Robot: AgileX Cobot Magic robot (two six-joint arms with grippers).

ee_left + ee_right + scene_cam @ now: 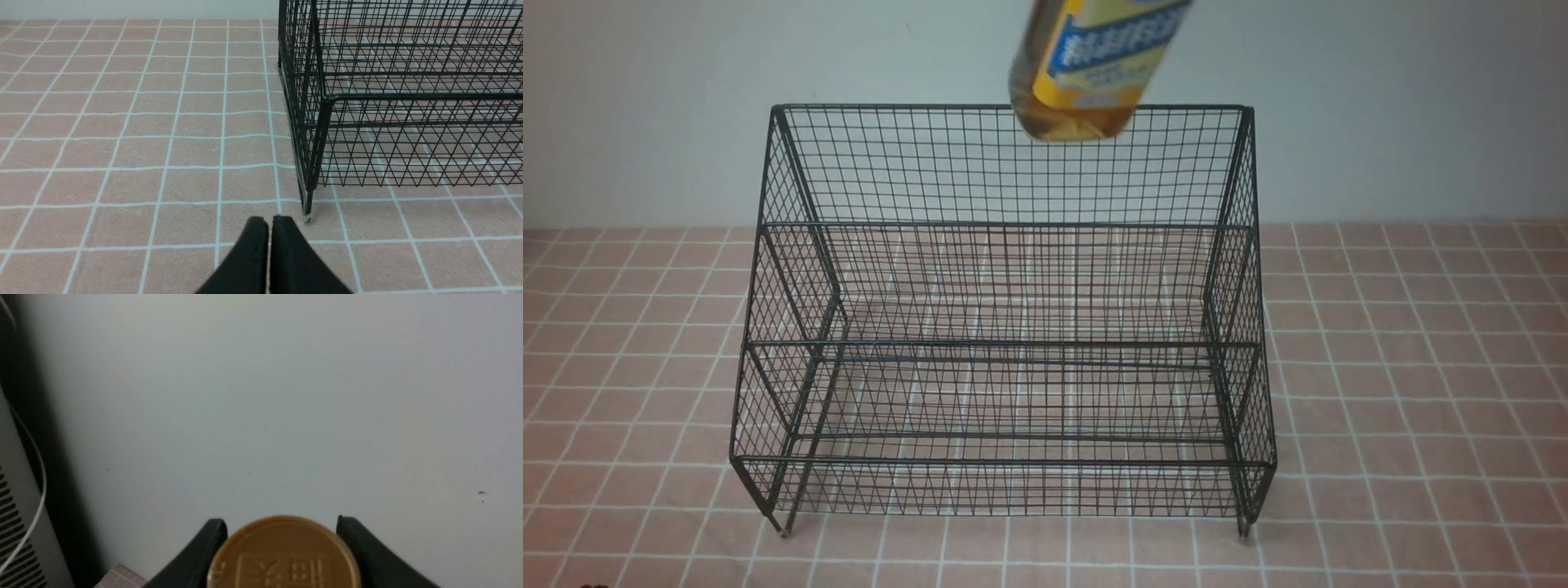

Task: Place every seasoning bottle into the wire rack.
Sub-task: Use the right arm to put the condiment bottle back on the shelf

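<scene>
Right wrist view first: the right gripper [281, 522] has its two black fingers [212, 543] on either side of a round tan cap [284, 559] with raised characters on it, pinching the one seasoning bottle [1094, 57] at its top. Behind the cap there is only a pale wall [286, 396], plus a grey vented unit [16, 547] and a white cable [39, 490] at the edge.

Over to the front view: the bottle hangs in the air, tilted, its yellow label with the blue band showing. Its amber base overlaps the top edge of the grid back of the wire rack [1005, 224], a little right of centre. The upper part of the bottle runs out of the picture, and the gripper holding it is not in this view.

One rack, three stepped tiers, standing on short legs on the pink checked tablecloth [1421, 367].

Left wrist view now: the left gripper [269, 222] has its fingers pressed together with nothing between them, low over the cloth. It sits just beside the rack's front corner leg [307, 208], apart from it, on the rack's left side.
</scene>
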